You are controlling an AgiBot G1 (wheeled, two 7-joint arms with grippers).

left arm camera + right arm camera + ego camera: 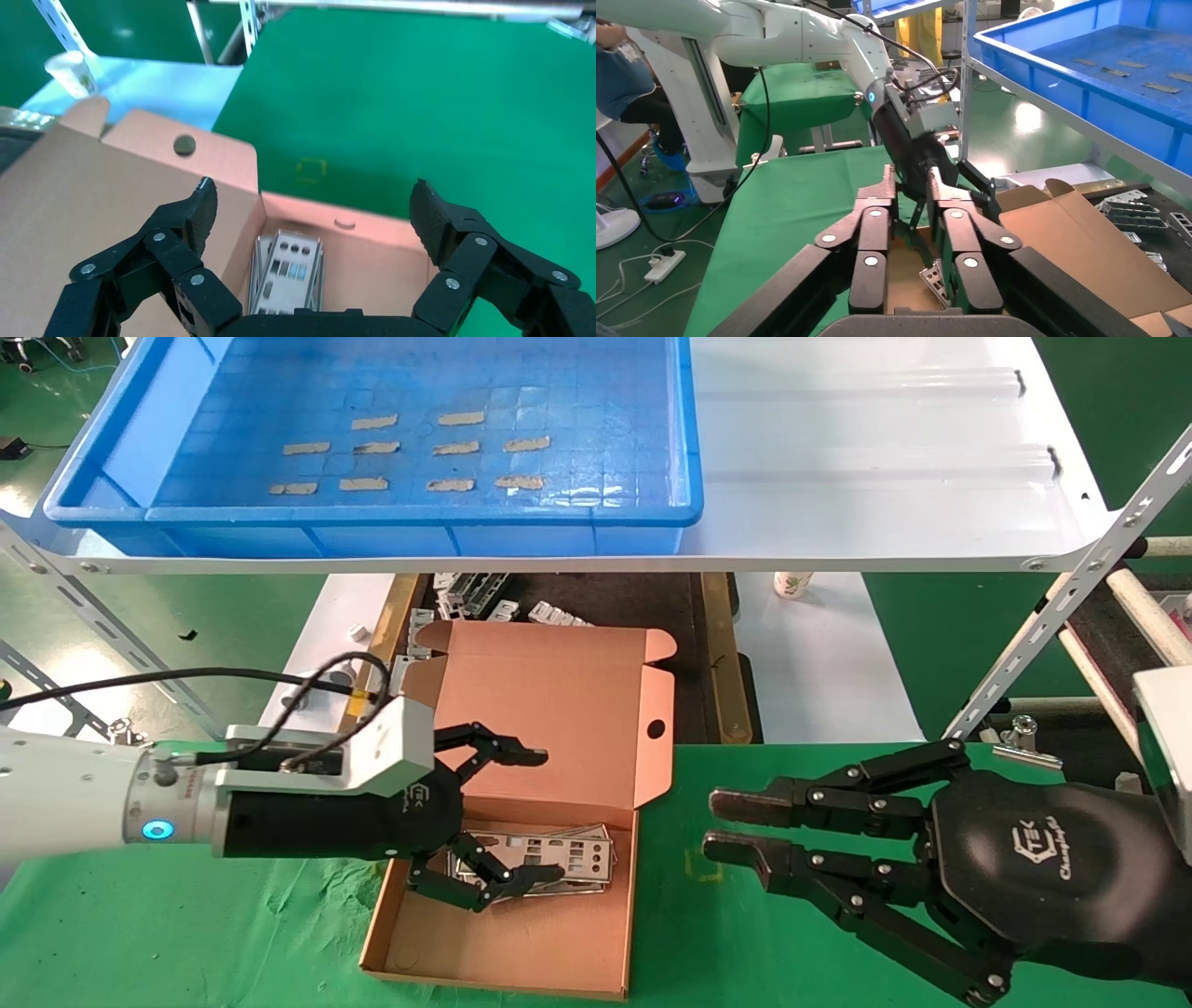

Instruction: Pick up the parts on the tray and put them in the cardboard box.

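We found the left gripper (521, 814) spread open over the parts (549, 855) in the cardboard box (559, 682); the right gripper (722, 826), apparently nearly closed, idled beside it on the green cloth (233, 933).

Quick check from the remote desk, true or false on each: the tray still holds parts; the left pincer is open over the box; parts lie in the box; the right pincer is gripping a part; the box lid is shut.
1. The tray still holds parts. False: only tan tape strips show on its floor.
2. The left pincer is open over the box. True.
3. Parts lie in the box. True: silver plates are stacked on its floor.
4. The right pincer is gripping a part. False: it is beside the box over the green cloth, nearly closed on nothing.
5. The box lid is shut. False: it is folded back open.
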